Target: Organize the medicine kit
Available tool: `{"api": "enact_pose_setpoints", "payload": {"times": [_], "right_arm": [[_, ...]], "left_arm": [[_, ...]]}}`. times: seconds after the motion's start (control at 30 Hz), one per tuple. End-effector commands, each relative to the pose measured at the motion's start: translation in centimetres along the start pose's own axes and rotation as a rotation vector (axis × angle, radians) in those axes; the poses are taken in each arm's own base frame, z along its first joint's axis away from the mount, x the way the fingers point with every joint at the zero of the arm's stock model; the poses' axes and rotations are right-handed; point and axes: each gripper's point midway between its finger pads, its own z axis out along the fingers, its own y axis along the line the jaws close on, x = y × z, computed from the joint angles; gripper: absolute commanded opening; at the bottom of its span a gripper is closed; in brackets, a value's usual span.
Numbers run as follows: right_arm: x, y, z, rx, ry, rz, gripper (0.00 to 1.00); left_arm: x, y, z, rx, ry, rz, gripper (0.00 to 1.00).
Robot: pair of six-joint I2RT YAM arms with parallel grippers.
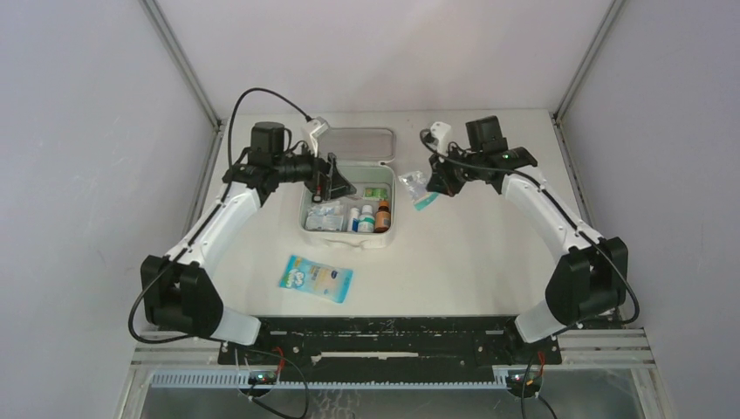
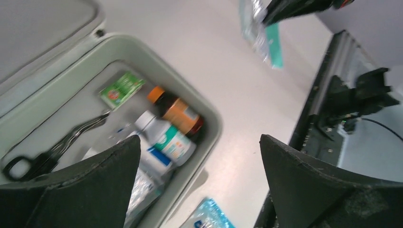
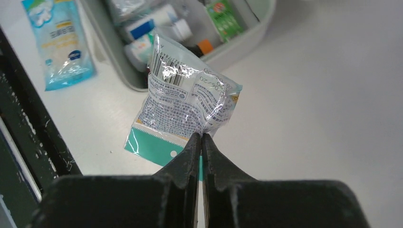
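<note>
The kit (image 1: 349, 241) lies open on the table (image 1: 489, 262), lid back, holding scissors (image 2: 52, 152), white bottles (image 2: 171, 142), an amber bottle (image 2: 179, 114) and a green packet (image 2: 121, 89). A blue packet (image 1: 315, 278) lies in front of it. The left gripper (image 2: 197, 142) hovers over the kit, jaws wide apart and empty. The right gripper (image 3: 200, 137), beside the kit, is pinched on a clear sachet (image 3: 190, 97)
</note>
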Motion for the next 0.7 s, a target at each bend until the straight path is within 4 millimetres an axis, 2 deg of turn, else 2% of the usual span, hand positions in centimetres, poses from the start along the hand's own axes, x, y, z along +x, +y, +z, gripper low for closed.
{"api": "enact_pose_setpoints", "payload": {"times": [0.0,0.2,0.43,0.53,0.67], "right_arm": [[-3.7,4.0,-0.4,-0.056,-0.088,-0.241,0.0],[-4.5,7.7,0.0,-0.081,-0.084,-0.391,0.0],[-4.8,9.9,-0.2,-0.082,-0.081,-0.47,0.0],[-4.9,10.1,-0.4,-0.076,-0.08,-0.483,0.0],[-4.7,10.3,-0.2,-0.076,-0.071,-0.494,0.0]], "left_arm": [[-5.1,-4.7,0.4,0.19,-0.079,0.03,0.98],[-5.2,-7.4,2.2,0.314,-0.022,-0.083,0.93],[-3.0,-9.3,4.6,0.356,0.111,-0.195,0.87],[-1.9,-9.4,5.3,0.352,0.162,-0.213,0.79],[-1.0,-9.7,5.8,0.364,0.197,-0.234,0.61]]}}
